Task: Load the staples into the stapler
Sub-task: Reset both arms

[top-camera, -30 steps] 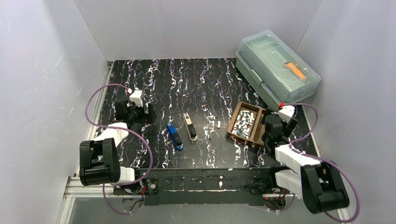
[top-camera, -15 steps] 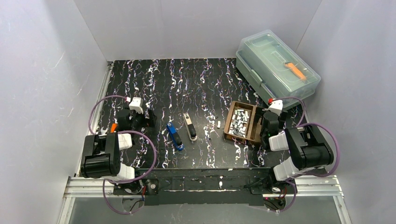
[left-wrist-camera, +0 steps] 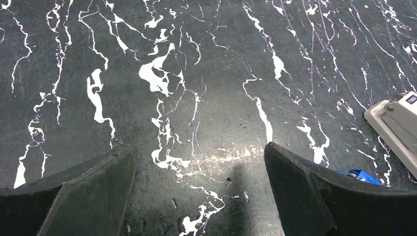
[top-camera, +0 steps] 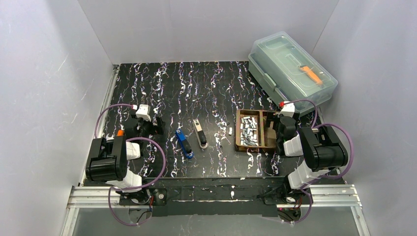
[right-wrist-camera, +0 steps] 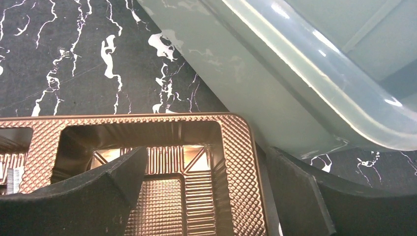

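Two staplers lie mid-table: a blue stapler (top-camera: 185,143) and a grey-and-black stapler (top-camera: 199,133), whose tips show in the left wrist view, the grey one (left-wrist-camera: 396,128) and the blue one (left-wrist-camera: 361,176). The staples (top-camera: 249,131) fill the left compartment of a brown tray (top-camera: 255,112). One loose strip (top-camera: 230,131) lies beside it. My left gripper (top-camera: 146,127) (left-wrist-camera: 199,147) hangs open over bare table, left of the staplers. My right gripper (top-camera: 276,132) (right-wrist-camera: 207,150) is open and straddles the tray's right rim (right-wrist-camera: 236,162). Its left finger is over the empty compartment.
A clear lidded plastic box (top-camera: 291,71) (right-wrist-camera: 295,73) with an orange item (top-camera: 311,73) inside stands at the back right, just beyond the tray. White walls enclose the table on three sides.
The tray has swung from skewed to square with the table and slid slightly left. The right arm folded back, its gripper moving farther along the tray. The left arm drew back a little.
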